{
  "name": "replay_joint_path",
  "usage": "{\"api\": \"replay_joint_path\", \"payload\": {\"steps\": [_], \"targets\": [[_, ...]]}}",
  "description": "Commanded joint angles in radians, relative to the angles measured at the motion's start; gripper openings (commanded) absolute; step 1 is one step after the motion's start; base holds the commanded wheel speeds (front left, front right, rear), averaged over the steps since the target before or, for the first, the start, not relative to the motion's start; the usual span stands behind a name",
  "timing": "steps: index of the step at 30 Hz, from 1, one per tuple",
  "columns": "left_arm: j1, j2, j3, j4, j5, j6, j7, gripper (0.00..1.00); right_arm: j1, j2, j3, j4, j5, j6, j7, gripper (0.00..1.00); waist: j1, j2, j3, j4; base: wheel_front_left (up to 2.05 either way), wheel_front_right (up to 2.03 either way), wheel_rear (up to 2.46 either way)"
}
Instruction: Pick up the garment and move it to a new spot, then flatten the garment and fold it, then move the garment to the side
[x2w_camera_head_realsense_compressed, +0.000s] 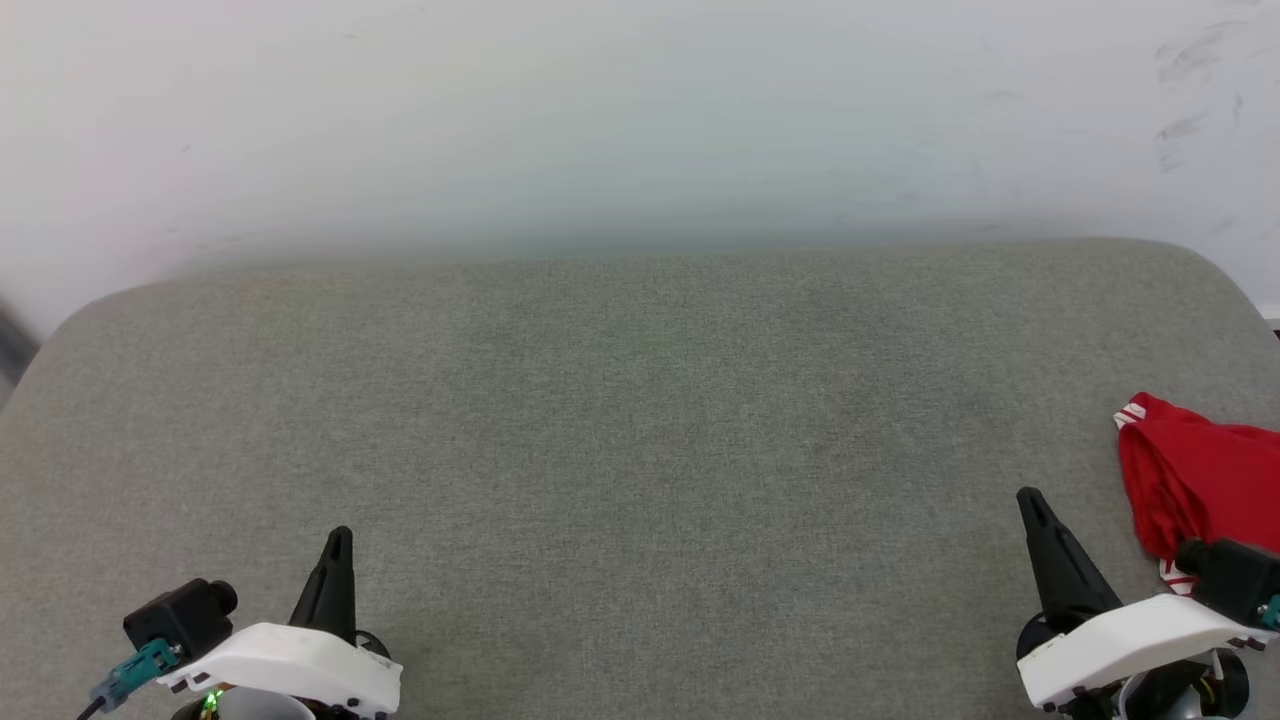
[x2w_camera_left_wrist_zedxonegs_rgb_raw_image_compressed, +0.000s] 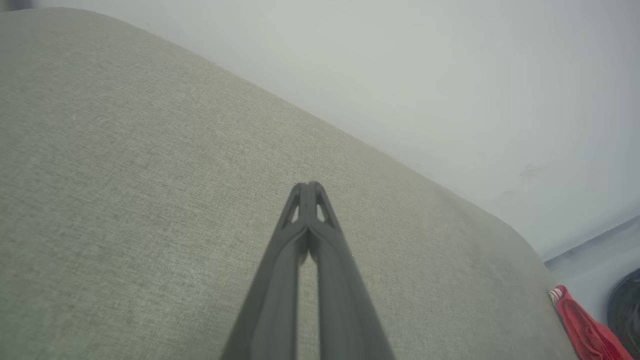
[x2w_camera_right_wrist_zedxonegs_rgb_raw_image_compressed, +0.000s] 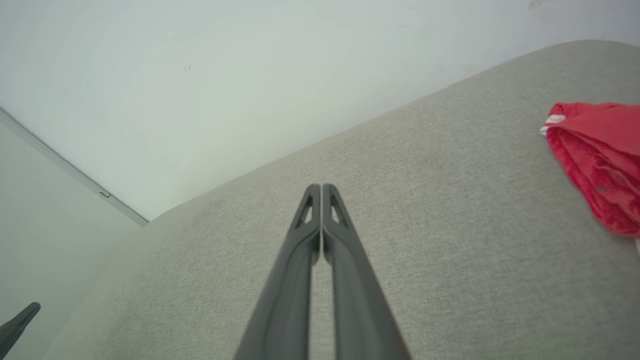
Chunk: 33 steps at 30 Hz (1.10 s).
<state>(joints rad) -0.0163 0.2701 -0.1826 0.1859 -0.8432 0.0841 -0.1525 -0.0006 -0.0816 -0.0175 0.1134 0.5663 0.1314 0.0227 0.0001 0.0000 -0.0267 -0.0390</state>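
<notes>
Nearest, the left gripper (x2w_camera_left_wrist_zedxonegs_rgb_raw_image_compressed: 310, 189) and the right gripper (x2w_camera_right_wrist_zedxonegs_rgb_raw_image_compressed: 321, 189) are hovering over the grey fabric surface (x2w_camera_head_realsense_compressed: 640, 420), each with its fingers pressed together and gripping nothing. Just beyond the right gripper, to its right, the red garment (x2w_camera_head_realsense_compressed: 1195, 480) is lying bunched at the surface's right edge. A white wall (x2w_camera_head_realsense_compressed: 640, 120) is rising behind.

We see the garment (x2w_camera_head_realsense_compressed: 1190, 480) as a crumpled red heap at the right edge of the head view, just below mid-height and cut off by the frame. Red-and-white striped trim shows at its upper left corner. It lies bunched on the grey surface (x2w_camera_head_realsense_compressed: 640, 450), unfolded.
</notes>
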Motion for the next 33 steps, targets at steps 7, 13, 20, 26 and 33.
{"api": "replay_joint_path", "payload": {"steps": [7,13,20,26,33], "targets": [[-0.041,-0.022,0.046,-0.003,-0.105,-0.032,0.033,0.0,-0.042,0.005,-0.015,0.007,0.142,0.0,0.012,0.0,0.0,0.0,0.002,0.003,0.0,0.0,0.0],[-0.047,-0.04,0.069,0.002,-0.169,-0.05,0.054,0.0,-0.049,0.008,-0.022,0.018,0.227,0.0,0.019,0.0,0.0,0.0,0.004,0.005,0.0,0.0,0.0],[-0.051,-0.057,0.091,0.007,-0.228,-0.066,0.074,0.0,-0.056,0.01,-0.03,0.029,0.307,0.0,0.027,0.0,-0.0001,0.0,0.006,0.008,0.0,0.0,0.0],[-0.056,-0.073,0.112,0.012,-0.284,-0.081,0.093,0.0,-0.061,0.012,-0.037,0.039,0.382,0.0,0.033,0.0,-0.0001,0.0,0.008,0.01,0.0,0.0,0.0],[-0.062,-0.091,0.134,0.017,-0.345,-0.098,0.114,0.0,-0.069,0.015,-0.045,0.051,0.465,0.0,0.04,0.0,-0.0001,0.0,0.01,0.013,0.0,0.0,0.0]]}}
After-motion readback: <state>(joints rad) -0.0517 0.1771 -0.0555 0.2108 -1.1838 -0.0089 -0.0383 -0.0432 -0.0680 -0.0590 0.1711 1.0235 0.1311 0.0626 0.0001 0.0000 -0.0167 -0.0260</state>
